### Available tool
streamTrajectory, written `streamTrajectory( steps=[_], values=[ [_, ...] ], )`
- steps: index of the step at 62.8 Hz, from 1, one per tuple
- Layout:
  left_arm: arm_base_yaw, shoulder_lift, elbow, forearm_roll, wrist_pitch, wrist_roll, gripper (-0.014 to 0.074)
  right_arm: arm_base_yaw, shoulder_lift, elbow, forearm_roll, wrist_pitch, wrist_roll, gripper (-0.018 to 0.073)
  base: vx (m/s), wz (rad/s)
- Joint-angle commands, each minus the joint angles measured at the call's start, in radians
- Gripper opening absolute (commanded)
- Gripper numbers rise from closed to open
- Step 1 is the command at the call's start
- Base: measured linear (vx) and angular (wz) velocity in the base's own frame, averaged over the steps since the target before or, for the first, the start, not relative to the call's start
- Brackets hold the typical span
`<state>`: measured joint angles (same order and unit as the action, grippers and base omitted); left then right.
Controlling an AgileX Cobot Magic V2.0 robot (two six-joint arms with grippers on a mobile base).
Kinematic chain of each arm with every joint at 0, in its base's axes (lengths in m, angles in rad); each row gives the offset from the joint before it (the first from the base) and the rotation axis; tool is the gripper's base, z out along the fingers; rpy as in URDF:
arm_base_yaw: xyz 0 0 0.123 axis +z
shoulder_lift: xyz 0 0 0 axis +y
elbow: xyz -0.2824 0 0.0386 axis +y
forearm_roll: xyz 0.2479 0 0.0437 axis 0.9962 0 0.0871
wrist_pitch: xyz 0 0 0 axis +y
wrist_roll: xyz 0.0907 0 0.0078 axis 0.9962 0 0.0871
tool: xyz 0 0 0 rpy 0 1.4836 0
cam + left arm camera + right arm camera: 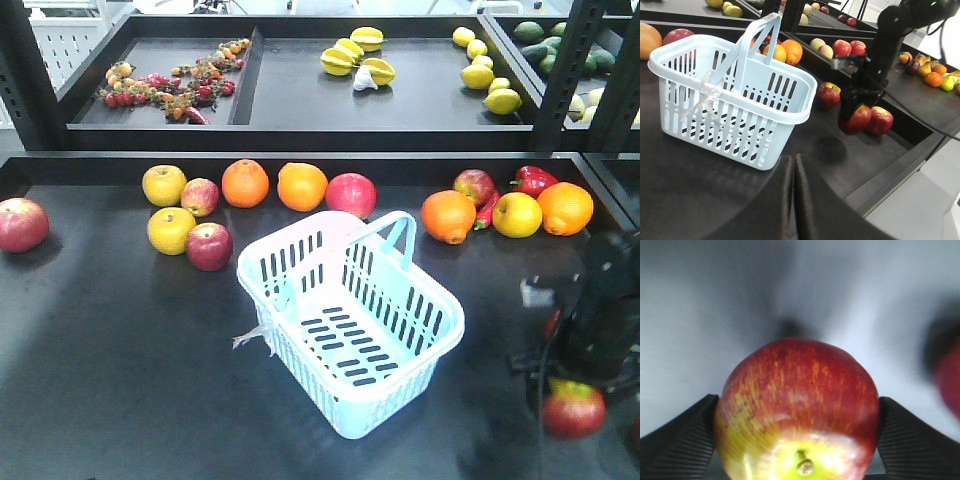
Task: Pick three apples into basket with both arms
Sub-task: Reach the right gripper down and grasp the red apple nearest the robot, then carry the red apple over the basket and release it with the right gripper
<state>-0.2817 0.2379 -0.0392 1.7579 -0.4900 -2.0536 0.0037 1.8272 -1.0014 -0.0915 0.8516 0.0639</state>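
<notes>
An apple (796,390) is pinched between the pads of the right gripper (797,440) and held clear of the dark table (120,350), presumably for carrying. The left gripper (794,200) is pressed together, empty. The empty basket (290,240) stands left of the right gripper. Beyond, more fruit is ranged below a shelf (300,138).

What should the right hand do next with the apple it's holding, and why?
Probably carry the apple over the basket rim before releasing: the right hand clamps it off to the basket's side, and the basket looks empty.
</notes>
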Motion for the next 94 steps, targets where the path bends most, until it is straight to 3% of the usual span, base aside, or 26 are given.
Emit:
streamTrajectory(
  steps=[1, 11, 15, 25, 37, 45, 67, 77, 84, 94],
  values=[
    [0.002, 0.010, -0.028, -0.048, 0.024, -0.008, -0.0008, -0.004, -0.155, -0.021, -0.005, 0.027, -0.017, -0.0013, 0.00, 0.00],
    [0.002, 0.010, -0.028, -0.048, 0.024, -0.008, -0.0008, -0.004, -0.367, -0.021, 0.061, 0.042, -0.089, -0.0008, 0.00, 0.00],
    [0.002, 0.010, -0.028, -0.048, 0.024, -0.008, -0.0008, -0.001, -0.450, -0.021, 0.135, 0.030, -0.142, -0.0007, 0.00, 0.00],
    [0.002, 0.010, -0.028, -0.048, 0.026, -0.008, -0.0008, -0.001, -0.546, -0.021, 0.417, 0.013, -0.333, -0.0006, 0.00, 0.00],
    [0.002, 0.010, -0.028, -0.048, 0.026, -0.008, -0.0008, -0.001, -0.500, -0.021, 0.800, -0.015, -0.601, -0.0004, 0.00, 0.00],
    [0.002, 0.010, -0.028, -0.048, 0.026, -0.008, -0.0007, -0.001, -0.421, -0.021, 0.967, -0.047, -0.752, -0.0003, 0.00, 0.00],
    [0.002, 0.010, -0.028, -0.048, 0.028, -0.008, -0.0007, -0.001, -0.234, -0.021, 1.154, -0.059, -0.994, 0.0016, 0.00, 0.00],
    [0.002, 0.010, -0.028, -0.048, 0.028, -0.008, -0.0007, -0.001, -0.217, -0.021, 1.229, -0.059, -1.097, 0.0066, 0.00, 0.00],
    [0.002, 0.010, -0.028, -0.048, 0.028, -0.008, -0.0007, -0.001, -0.214, -0.021, 1.227, -0.057, -1.115, 0.0157, 0.00, 0.00],
    [0.002, 0.010, -0.028, -0.048, 0.029, -0.008, -0.0007, -0.001, -0.214, -0.021, 1.221, -0.059, -1.142, 0.0403, 0.00, 0.00]
  ],
)
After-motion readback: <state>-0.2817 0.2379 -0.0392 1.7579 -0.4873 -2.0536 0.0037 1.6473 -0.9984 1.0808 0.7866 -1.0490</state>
